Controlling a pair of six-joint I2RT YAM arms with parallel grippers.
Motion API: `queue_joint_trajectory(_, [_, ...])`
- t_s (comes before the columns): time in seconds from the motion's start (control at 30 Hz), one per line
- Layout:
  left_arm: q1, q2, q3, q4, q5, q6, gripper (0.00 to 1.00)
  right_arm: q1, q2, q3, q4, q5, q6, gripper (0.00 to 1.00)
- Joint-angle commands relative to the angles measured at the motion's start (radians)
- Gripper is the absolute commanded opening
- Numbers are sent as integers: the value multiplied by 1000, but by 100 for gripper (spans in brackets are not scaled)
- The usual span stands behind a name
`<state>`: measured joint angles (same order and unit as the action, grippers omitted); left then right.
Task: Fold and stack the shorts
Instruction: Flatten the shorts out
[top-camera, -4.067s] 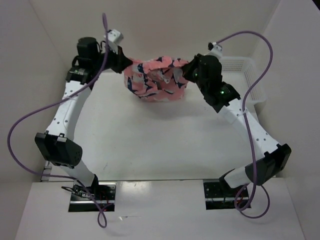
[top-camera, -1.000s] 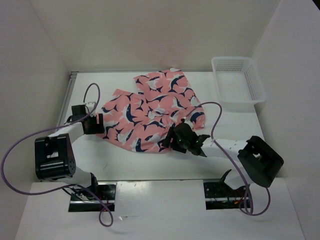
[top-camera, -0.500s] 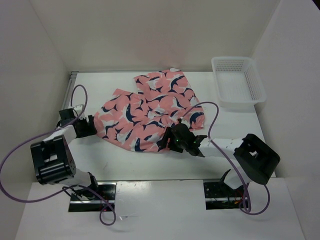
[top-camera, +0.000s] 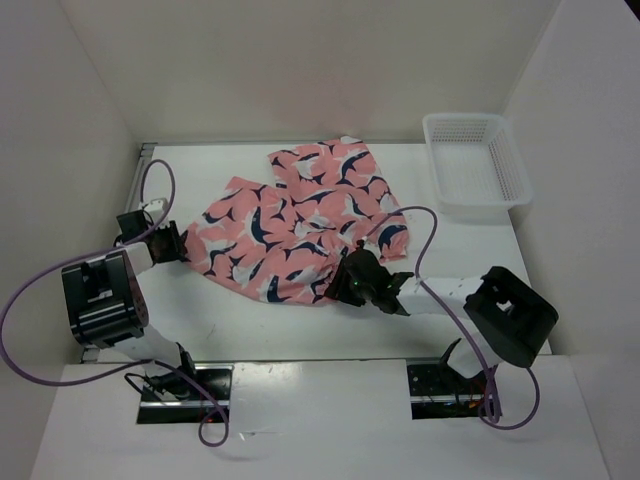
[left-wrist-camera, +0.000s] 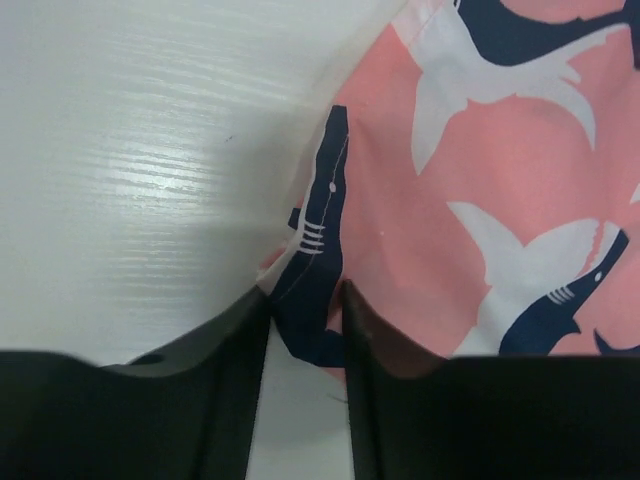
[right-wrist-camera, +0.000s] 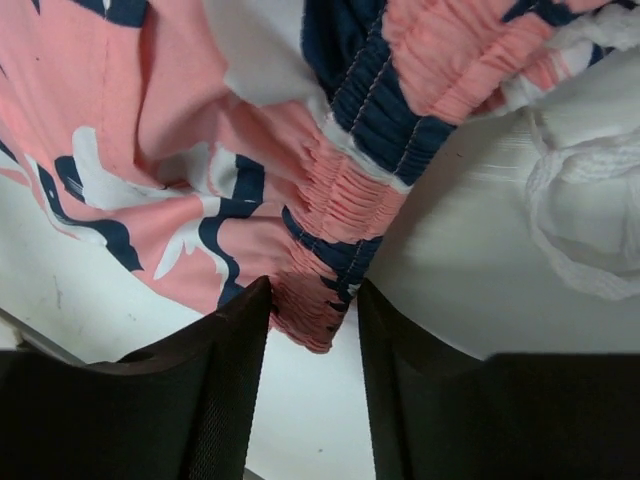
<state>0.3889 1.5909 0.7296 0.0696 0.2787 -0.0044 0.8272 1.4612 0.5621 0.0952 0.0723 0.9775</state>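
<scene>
The salmon-pink shark-print shorts lie spread flat on the white table. My left gripper is low at their left corner. In the left wrist view its fingers stand slightly apart astride a navy-printed corner that lies on the table. My right gripper is low at the near edge by the waistband. In the right wrist view its fingers stand a little apart around the gathered waistband end, with a gap beside the right finger. The white drawstring lies loose.
A white mesh basket stands at the back right. White walls enclose the table on the left, back and right. Both arms lie low near the table's front, with purple cables looping over them.
The shorts went from hanging bunched between raised grippers to lying flat. In the last second the left gripper drew the left corner further left and the right gripper shifted slightly.
</scene>
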Motion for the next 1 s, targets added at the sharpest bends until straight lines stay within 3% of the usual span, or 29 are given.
queue_joint_trajectory(0.0, [4,46,-2,27,54,4,39,12,44,-22,7,29,1,45])
queue_joint_trajectory(0.1, [4,46,-2,27,54,4,21,12,62,-22,17,38,1,27])
queue_joint_trajectory(0.13, [4,46,-2,27,54,4,8,12,62,-22,17,38,1,21])
queue_joint_trajectory(0.17, [4,46,-2,18,54,4,2,12,62,-22,17,47,1,10])
queue_joint_trajectory(0.23, [4,35,7,2,54,4,0,12,44,-13,3,58,1,0])
queue_joint_trajectory(0.33, [4,-17,17,-34,54,4,0,12,-31,-13,-69,102,1,0])
queue_joint_trajectory(0.57, [15,-280,51,-146,54,4,0,12,-442,-28,-342,219,-17,0])
queue_joint_trajectory(0.77, [24,-364,42,-197,89,4,0,12,-561,-120,-388,83,27,0])
queue_joint_trajectory(0.8, [24,-364,42,-209,99,4,0,12,-561,-143,-388,64,36,3])
queue_joint_trajectory(0.9, [24,-364,19,-209,99,4,0,12,-594,-189,-361,-8,46,65])
queue_joint_trajectory(0.97, [24,-364,7,-209,111,4,0,12,-624,-211,-338,-32,55,84])
